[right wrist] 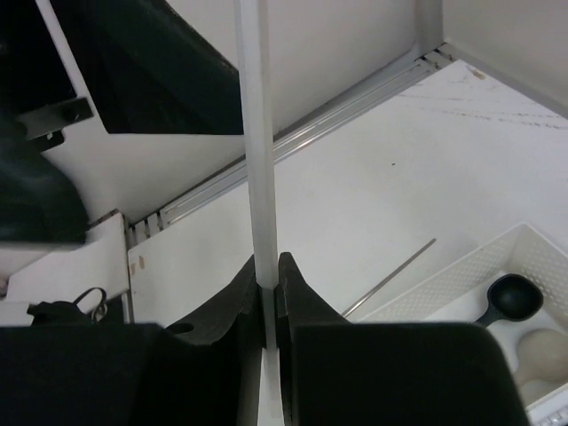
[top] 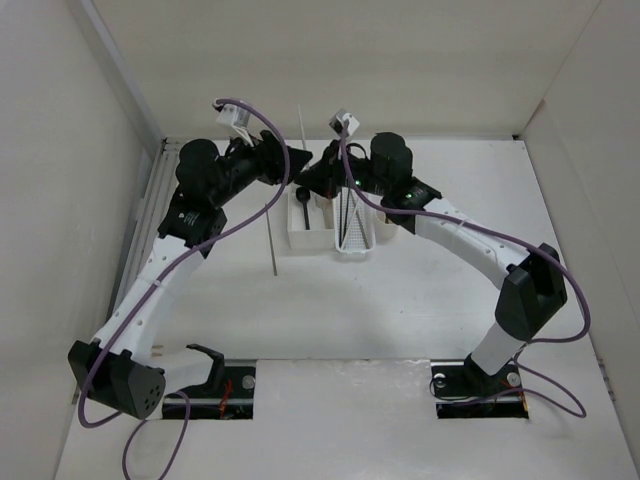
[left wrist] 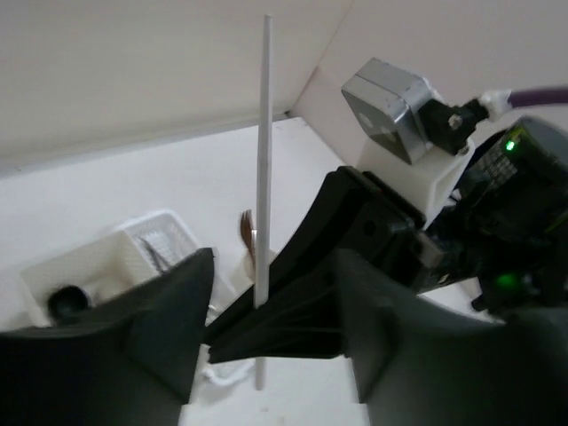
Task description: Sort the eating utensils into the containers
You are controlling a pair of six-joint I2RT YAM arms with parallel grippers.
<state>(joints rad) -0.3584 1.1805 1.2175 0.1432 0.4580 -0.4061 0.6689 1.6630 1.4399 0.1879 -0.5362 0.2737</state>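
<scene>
A pale chopstick (top: 301, 125) stands upright above the containers. My right gripper (right wrist: 268, 293) is shut on its lower part, the stick (right wrist: 255, 133) running straight up from the pinch. My left gripper (left wrist: 275, 266) is open around the same chopstick (left wrist: 263, 169), its fingers (left wrist: 169, 328) clear of the stick on both sides. Below sit a white square box (top: 310, 243) holding a black spoon (right wrist: 510, 297) and a narrower perforated tray (top: 357, 247) with dark chopsticks in it. A grey chopstick (top: 271, 230) lies on the table left of the box.
A brown fork (left wrist: 247, 232) stands up just beyond the tray. Both wrists crowd together over the containers, with purple cables (top: 250, 112) looping above. A metal rail (top: 150, 200) runs along the table's left edge, and white walls close in on three sides.
</scene>
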